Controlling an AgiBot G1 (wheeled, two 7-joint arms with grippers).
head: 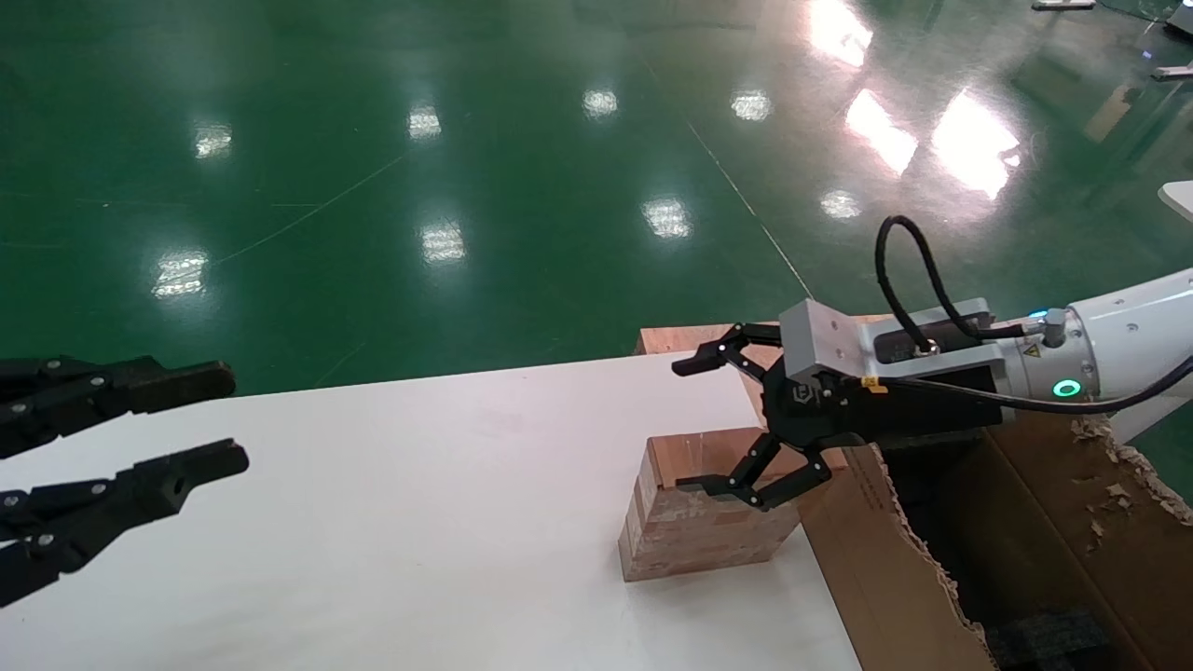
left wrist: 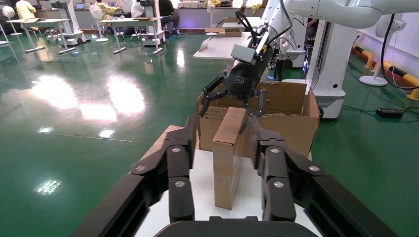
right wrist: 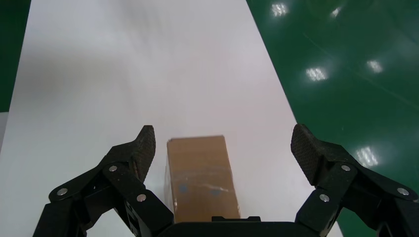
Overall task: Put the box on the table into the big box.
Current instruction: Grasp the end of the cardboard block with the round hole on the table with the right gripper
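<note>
The small reddish-brown box (head: 694,522) stands on the white table (head: 419,513) near its right edge, right beside the big box (head: 876,559). The big box has ragged top edges and black foam (head: 1044,638) inside. My right gripper (head: 690,424) is open wide and empty, hovering just above the small box, one finger over its top and the other beyond its far side. In the right wrist view the gripper (right wrist: 223,136) has the box (right wrist: 200,177) below it, closer to one finger. My left gripper (head: 231,419) is open and empty, far to the left over the table, facing the box (left wrist: 229,158).
A flat plywood board (head: 671,337) lies behind the table's far right corner. Glossy green floor (head: 466,140) surrounds the table. The left wrist view shows the big box (left wrist: 291,128) behind the small one, with a white robot base (left wrist: 331,59) and other tables farther off.
</note>
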